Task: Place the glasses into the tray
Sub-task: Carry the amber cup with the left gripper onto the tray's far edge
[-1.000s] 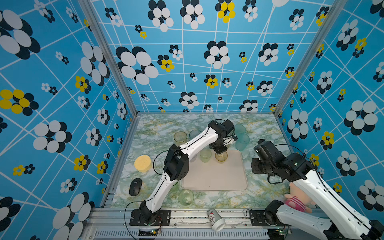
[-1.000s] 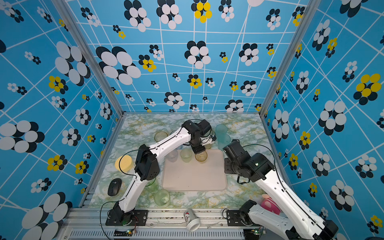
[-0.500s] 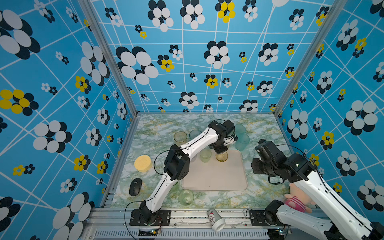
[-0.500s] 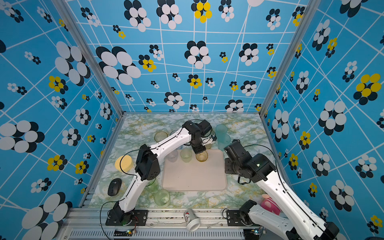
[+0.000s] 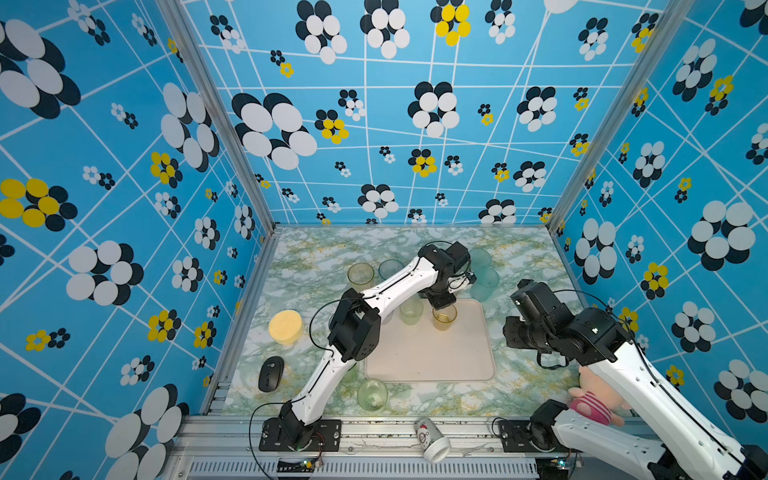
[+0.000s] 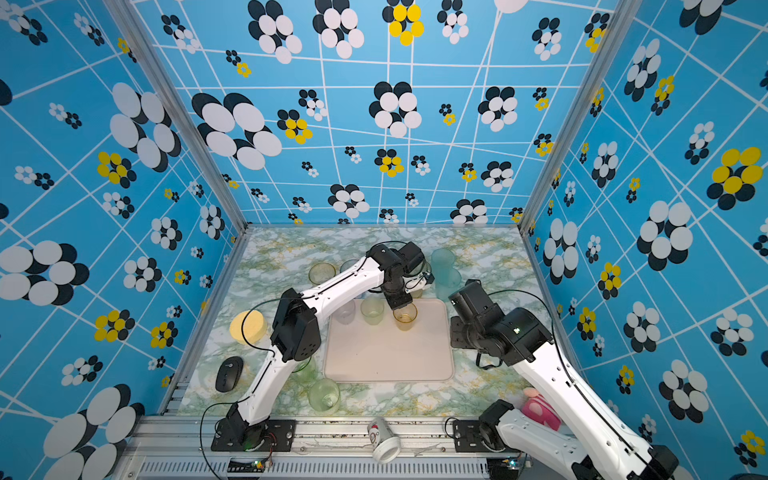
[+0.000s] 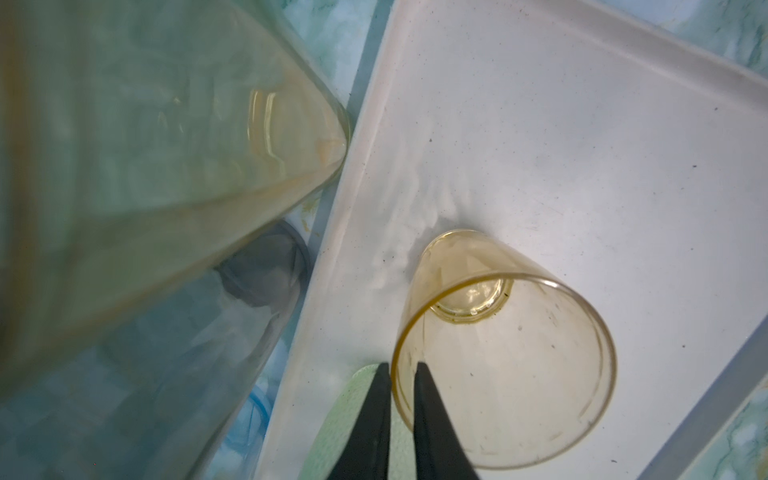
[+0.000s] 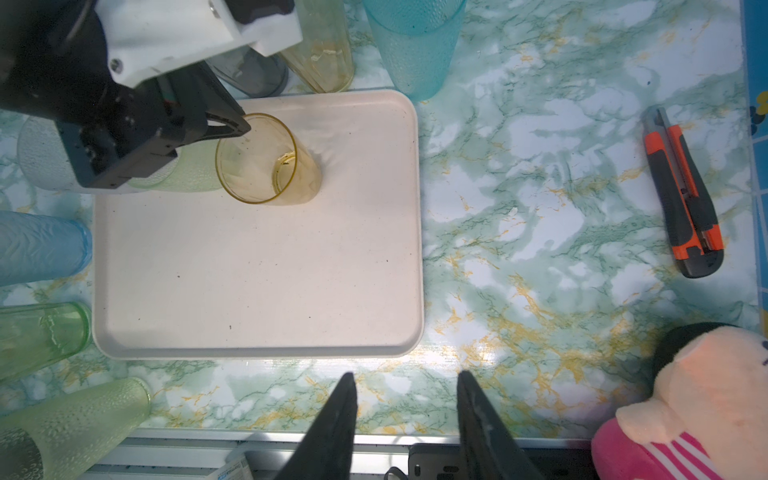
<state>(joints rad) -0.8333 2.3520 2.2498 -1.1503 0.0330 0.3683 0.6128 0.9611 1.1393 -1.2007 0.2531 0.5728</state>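
The cream-pink tray [image 5: 432, 357] [image 6: 386, 361] [image 8: 249, 270] lies mid-table. A short amber glass [image 5: 444, 318] [image 6: 405, 316] [image 7: 498, 374] [image 8: 266, 162] stands upright in the tray's far part, beside a green glass [image 5: 411, 311] [image 8: 187, 176]. My left gripper [image 5: 441, 305] [image 7: 402, 370] [image 8: 245, 126] straddles the amber rim, jaws narrowly parted with light showing beside the rim. My right gripper [image 8: 405, 378] hangs open and empty over the table near the tray's right edge. More glasses stand outside the tray: teal [image 5: 482, 270], olive [image 5: 360, 276], grey [image 5: 390, 270], blue [image 8: 37, 245].
A green glass [image 5: 372, 395] sits near the front edge. A pale-yellow dish [image 5: 285, 326] and a black mouse [image 5: 270, 374] are at the left. A paper cup [image 5: 432, 440] lies on the front rail. A plush toy [image 5: 594, 399] and utility knife [image 8: 681, 191] are at the right.
Both arms hold almost the same places as a second ago. The amber glass stays put in the tray's far part under the left gripper.
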